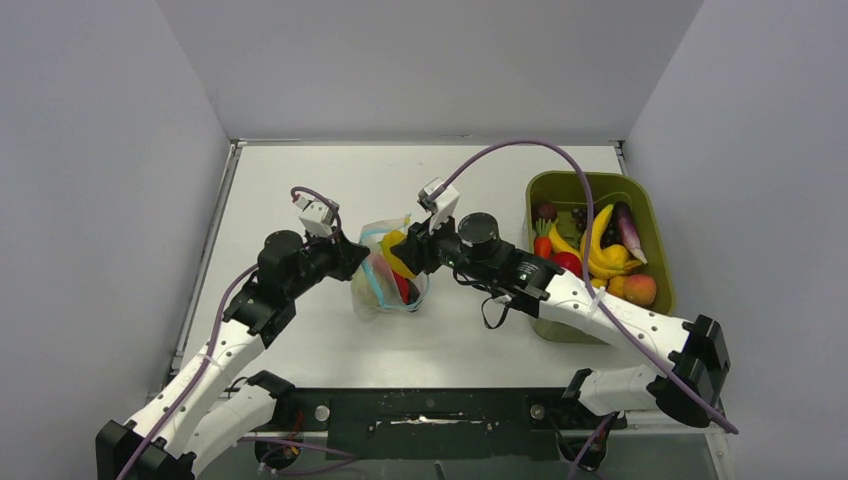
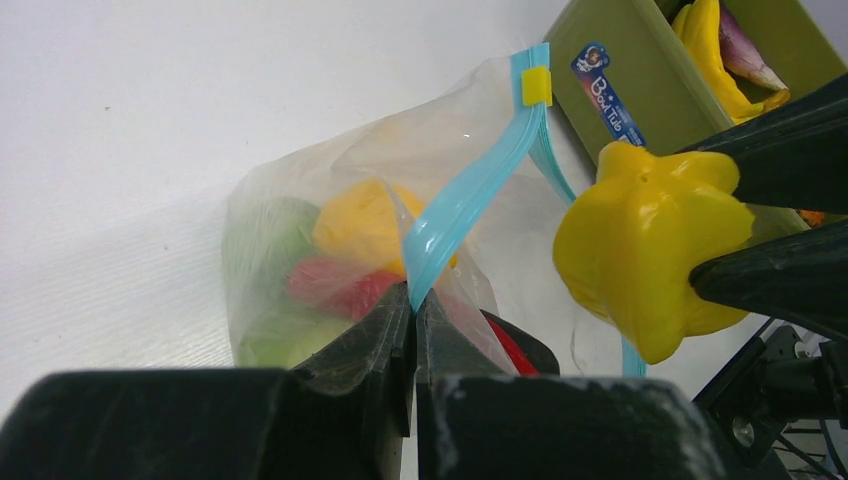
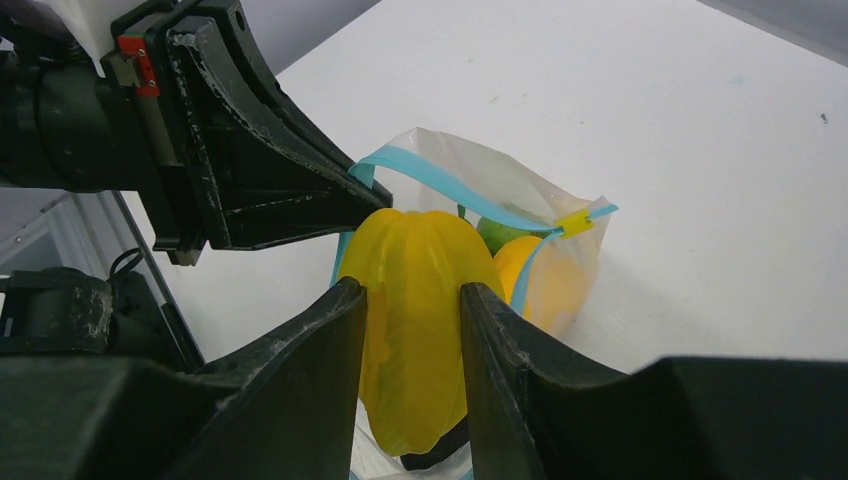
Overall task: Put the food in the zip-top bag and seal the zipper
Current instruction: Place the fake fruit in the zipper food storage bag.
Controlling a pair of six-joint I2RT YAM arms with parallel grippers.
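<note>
The left gripper [image 2: 413,325], clenched on the zipper [image 2: 470,195], props the zip-top bag [image 2: 420,140] open on the table [image 1: 480,180]; the right gripper [image 3: 412,295], grasping a yellow fruit [image 3: 420,250] at the bag's mouth, could snag the film and tear it free

Grey walls [image 1: 100,150], perhaps panels, enclose white table [image 1: 290,170].

Bright, even light comes from overhead, leaving only faint soft shadows under my arms [image 1: 225,345] on the table [image 1: 320,190]. From my left wrist the surface washes out almost white; small glints sit on the zip-top bag [image 2: 440,140]. My left fingers [image 2: 365,335] and right fingers [image 3: 300,370] look dark, soft-edged up close.
</note>
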